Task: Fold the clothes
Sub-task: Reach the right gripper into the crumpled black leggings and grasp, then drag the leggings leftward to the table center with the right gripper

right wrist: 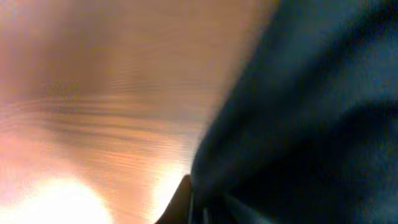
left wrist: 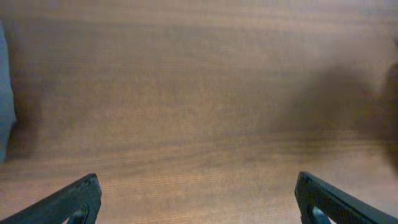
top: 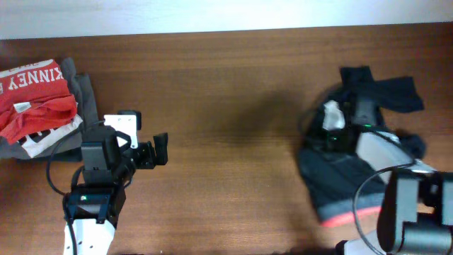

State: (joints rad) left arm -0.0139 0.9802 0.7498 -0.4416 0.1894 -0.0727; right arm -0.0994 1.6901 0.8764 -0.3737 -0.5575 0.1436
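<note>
The black pants (top: 333,177) lie crumpled at the right side of the table (top: 233,85), with the right gripper (right wrist: 198,204) clamped tight on an edge of the cloth. The left gripper (left wrist: 198,204) hangs empty, fingers spread wide, well apart. Such a thin pinch could slip free on lifting, or drag the heap along bunched

Smooth, matt brown wood table (top: 241,163); soft black cloth pants (top: 329,180); matt black plastic left claw (left wrist: 198,186).

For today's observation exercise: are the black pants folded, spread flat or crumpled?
Crumpled. The pants lie in an uneven heap, one end sticking out, with no neat edges.
</note>
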